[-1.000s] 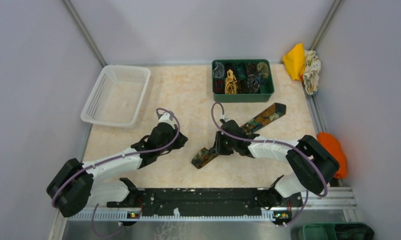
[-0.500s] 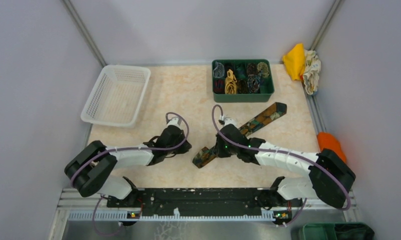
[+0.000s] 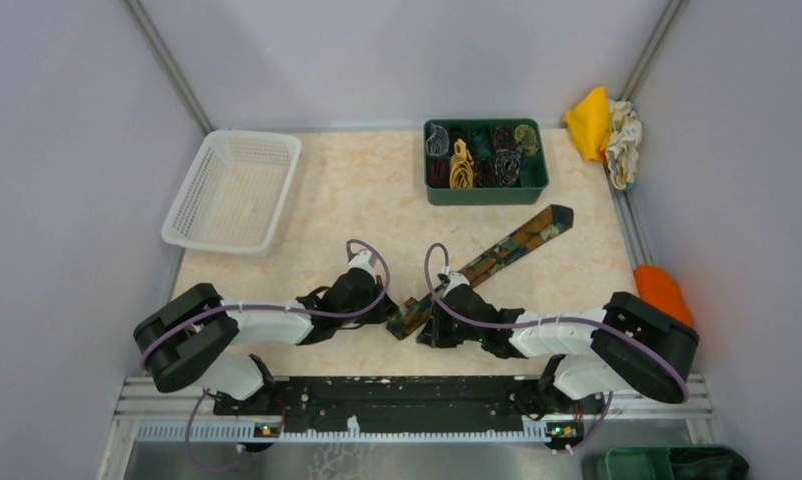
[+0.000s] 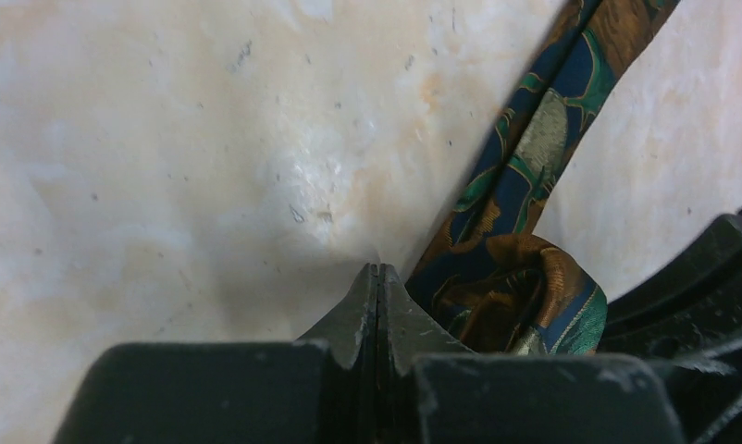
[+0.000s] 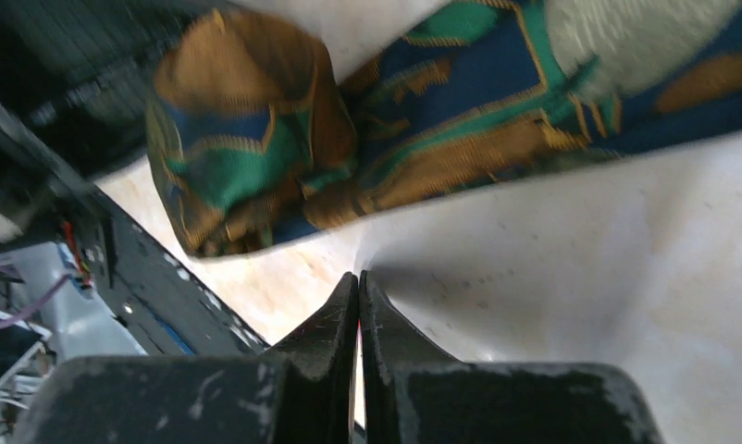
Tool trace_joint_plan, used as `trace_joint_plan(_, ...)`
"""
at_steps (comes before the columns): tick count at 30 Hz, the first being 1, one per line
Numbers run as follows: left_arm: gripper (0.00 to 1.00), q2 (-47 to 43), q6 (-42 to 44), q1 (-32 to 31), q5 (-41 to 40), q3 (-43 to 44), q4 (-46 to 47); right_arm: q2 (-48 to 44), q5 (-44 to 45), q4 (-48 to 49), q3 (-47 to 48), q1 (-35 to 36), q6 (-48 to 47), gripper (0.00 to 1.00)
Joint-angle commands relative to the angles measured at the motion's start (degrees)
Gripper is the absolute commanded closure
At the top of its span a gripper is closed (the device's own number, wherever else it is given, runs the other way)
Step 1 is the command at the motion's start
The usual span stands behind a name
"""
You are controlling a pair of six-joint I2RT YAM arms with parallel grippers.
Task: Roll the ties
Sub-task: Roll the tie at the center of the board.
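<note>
- A dark brown tie (image 3: 497,255), blotched orange-gold and teal, lies stretched at a slant across the pale counter (image 3: 357,180). Its far end points toward the right rear, and its near end sits between the two arms.
- The near end of the tie (image 4: 511,296) is curled over on itself in a loose fold. The rest of the band lies flat on the counter.
- The left pincer (image 3: 389,311) hangs low at the left side of the curl. Its fingers (image 4: 353,319) are pressed tight together with nothing between them. Whether the tips touch the fabric cannot be told.
- The right pincer (image 3: 429,325) sits on the near right side of the same fold. Its fingers (image 5: 386,338) are also closed flat against each other and empty. From its wrist camera, the curled tie (image 5: 256,157) appears just beyond the tips.
- More ties (image 3: 477,160), already rolled, fill a green bin (image 3: 487,196) at the rear of the counter.
- A white basket (image 3: 277,185) stands at the rear left.
- A yellow cloth (image 3: 587,120) and an orange cloth (image 3: 662,288) lie off the right edge.
</note>
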Motion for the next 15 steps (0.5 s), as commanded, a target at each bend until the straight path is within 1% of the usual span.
trace_joint_plan(1,1.0,-0.59,-3.45,-2.38,-0.45,-4.17,-0.86,4.99,0.49,12.43,-0.96,1.06,3.05,1.0)
trace_joint_plan(5,1.0,-0.58,-3.88,-3.24,-0.68,-4.62,-1.24,9.95,0.51,17.05,-0.07,1.15,3.63,1.0)
trace_joint_plan(8,1.0,-0.56,-3.67,-3.43,-1.23,-4.49,-1.94,11.65,-0.09,18.52,0.63,1.14,3.94,1.0)
trace_joint_plan(12,1.0,-0.3,-3.56,-3.48,-3.92,-2.79,-5.69,9.67,-0.23,17.63,-0.35,1.15,4.09,1.0)
trace_joint_plan(15,1.0,0.13,-4.14,-3.48,-8.09,-0.36,-10.55,5.42,0.91,11.79,-0.33,1.23,2.61,1.0)
